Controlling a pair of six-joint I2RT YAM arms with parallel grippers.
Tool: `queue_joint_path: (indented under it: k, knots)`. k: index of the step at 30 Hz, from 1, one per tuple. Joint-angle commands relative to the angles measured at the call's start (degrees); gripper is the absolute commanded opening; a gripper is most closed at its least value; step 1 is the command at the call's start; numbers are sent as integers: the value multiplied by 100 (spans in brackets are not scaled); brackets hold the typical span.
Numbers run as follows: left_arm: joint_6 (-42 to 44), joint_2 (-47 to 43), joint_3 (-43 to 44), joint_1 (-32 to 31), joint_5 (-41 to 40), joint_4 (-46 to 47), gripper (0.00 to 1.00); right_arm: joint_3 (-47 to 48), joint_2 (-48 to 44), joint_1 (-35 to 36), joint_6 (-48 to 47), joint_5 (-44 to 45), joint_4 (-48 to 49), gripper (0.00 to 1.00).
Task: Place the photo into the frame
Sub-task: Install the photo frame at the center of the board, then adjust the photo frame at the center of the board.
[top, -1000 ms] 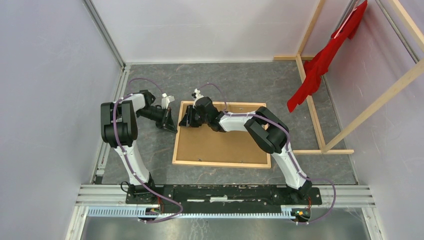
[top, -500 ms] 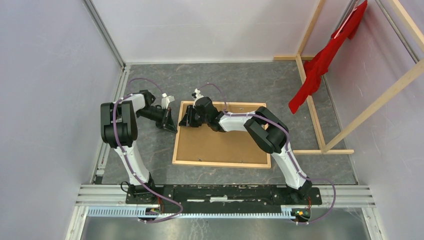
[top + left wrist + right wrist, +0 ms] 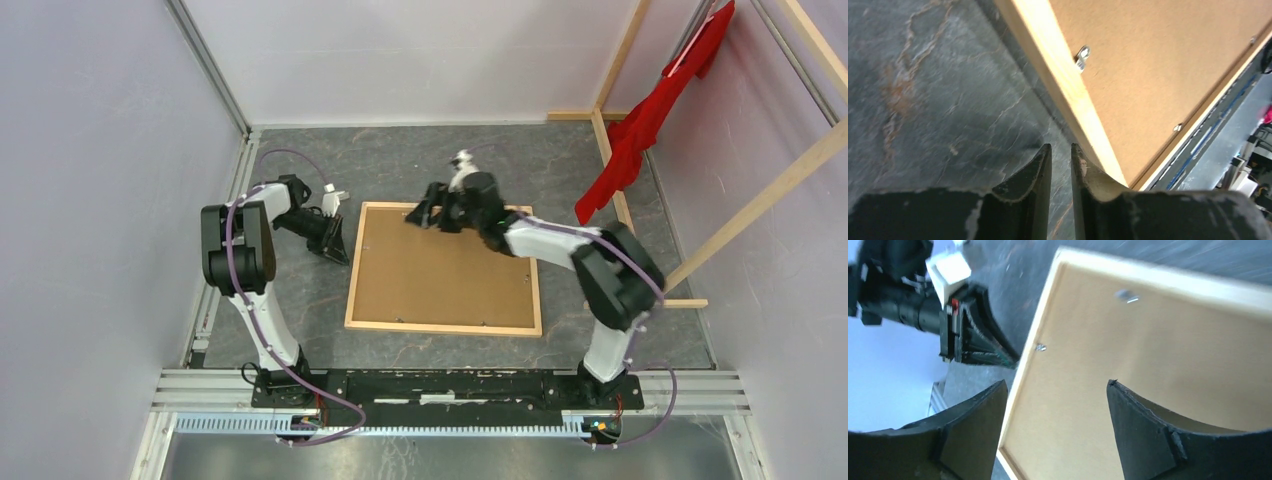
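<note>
The frame point(image 3: 443, 327) is lying flat, back up, at the middle of the table point(image 3: 400, 165), its brown backing board point(image 3: 440, 275) facing upward. The right gripper point(image 3: 418, 216) is hanging over the frame's far edge, jaws standing wide apart and holding nothing. The left gripper point(image 3: 342, 256) is sitting just left of the frame's left rail, fingers nearly together with a slim gap, gripping nothing.

My right gripper point(image 3: 420, 215) has swung off the frame's point(image 3: 440, 326) far-left corner and now sits further along the frame's far edge, toward its middle, jaws spread much wider. My left gripper point(image 3: 335, 245), beside the frame's left edge, has parted a crack.
</note>
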Motion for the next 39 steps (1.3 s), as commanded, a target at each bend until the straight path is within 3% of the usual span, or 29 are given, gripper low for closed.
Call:
queue_joint_path:
  k: [1,4,10,14,20,26,31,36,39]
  knots:
    - [428,-370,69,52,-540,-15,30,-1085,-1400,-807,-652,634,-318,83]
    - [495,-513,-152,48,-768,90,34,-1809,-2179,-1447,-986,1314,-920,91]
    - [572,-886,-850,-148,-1281,509,38,-3017,-3128,-2391,-1253,1890,-1149,95]
    - [610,-1084,-1182,-305,-1464,670,38,-3268,-3169,-2577,-1284,1809,-1115,95]
    - [655,-1420,-1552,-842,-1732,828,39,-3016,-2480,-2563,-1016,1083,-602,93]
    - [556,-1419,-1614,-1432,-1711,856,38,-1462,-1060,-1861,-982,889,-805,93]
    - [431,-1440,-1542,-2168,-1624,786,40,918,537,-1161,-1101,720,-1466,93]
    - [491,-1440,-1562,-2804,-1544,566,47,2987,1836,-1055,-1251,618,-2241,95]
    - [682,-1465,-1549,-2838,-1540,312,56,3775,2093,-1101,-1589,913,-2645,98]
